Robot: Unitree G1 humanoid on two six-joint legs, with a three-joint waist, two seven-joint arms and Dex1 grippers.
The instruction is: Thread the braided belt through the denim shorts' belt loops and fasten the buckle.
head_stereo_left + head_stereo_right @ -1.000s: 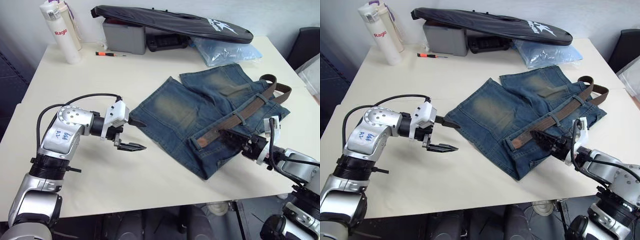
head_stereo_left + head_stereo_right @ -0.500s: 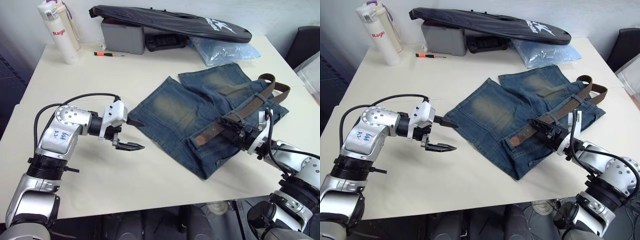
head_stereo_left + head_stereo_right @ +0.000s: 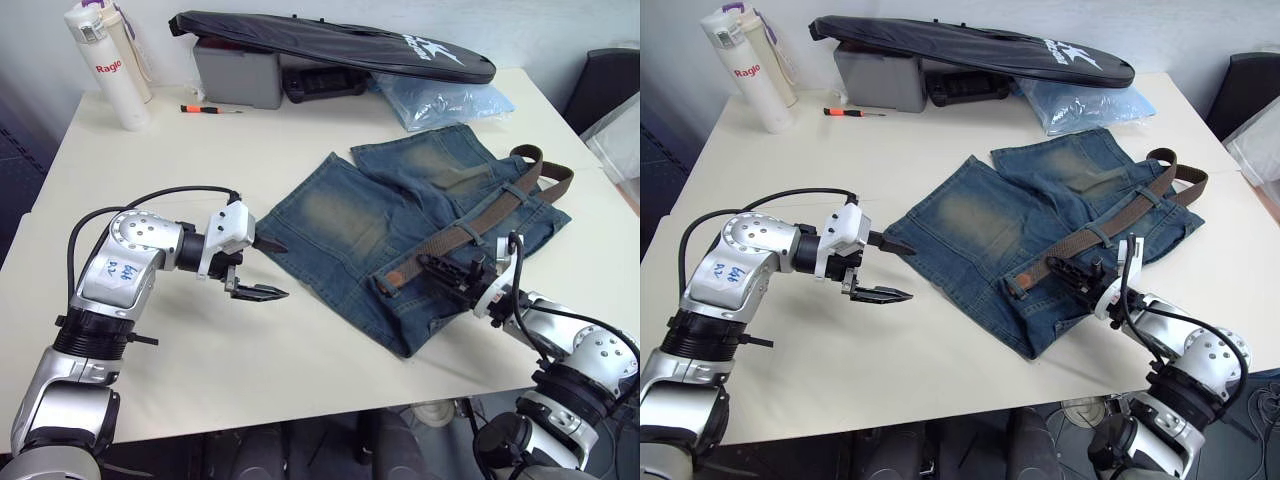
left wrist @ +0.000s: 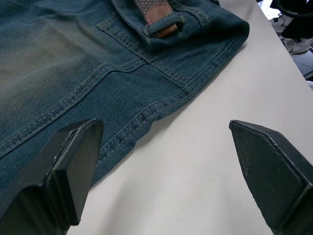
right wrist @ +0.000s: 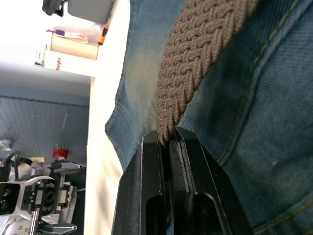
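Observation:
The denim shorts (image 3: 400,215) lie flat on the right half of the white table (image 3: 250,150), waistband toward my right arm. The braided belt (image 3: 480,222) runs along the waistband under belt loops (image 3: 467,233), and its tan tip (image 3: 393,281) sticks out at the near end. My right gripper (image 3: 425,266) is shut on the belt just behind that tip; the right wrist view shows the woven strap (image 5: 195,58) pinched between the fingers (image 5: 156,196). My left gripper (image 3: 272,268) hovers open beside the shorts' left hem. I cannot make out the buckle.
Along the table's far edge stand white bottles (image 3: 100,60), a grey box (image 3: 235,72) under a long black bag (image 3: 330,45), a small screwdriver (image 3: 205,108) and a clear plastic bag (image 3: 445,100). The table's near edge runs just below both arms.
My right gripper slid along the belt toward the tan tip and closed on the strap. The left arm stayed put. The camera shifted slightly.

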